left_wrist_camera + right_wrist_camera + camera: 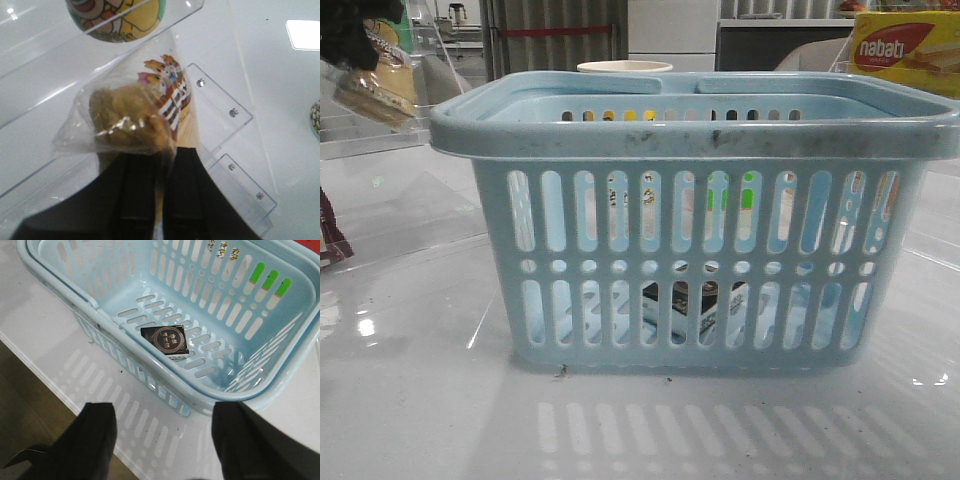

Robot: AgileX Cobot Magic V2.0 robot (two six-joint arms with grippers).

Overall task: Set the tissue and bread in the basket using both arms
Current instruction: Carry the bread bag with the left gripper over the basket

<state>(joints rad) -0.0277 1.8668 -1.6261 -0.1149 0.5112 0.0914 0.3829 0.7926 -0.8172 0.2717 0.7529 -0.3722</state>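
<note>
The light-blue basket (695, 220) stands in the middle of the table. The tissue pack (170, 339) lies flat on its floor, and shows through the slots in the front view (692, 300). My left gripper (159, 156) is shut on the bread (131, 120) in its clear packet; it shows in the front view at the top left (365, 95), held up left of the basket. My right gripper (162, 412) is open and empty, above the table beside the basket's outer wall (150, 380). It does not show in the front view.
A clear acrylic shelf (220, 130) lies under the bread. A round colourful packet (117, 17) sits on it. A yellow-red nabati box (910, 50) is at the back right, a dark red packet (332, 240) at the left edge, a white cup (625, 67) behind the basket.
</note>
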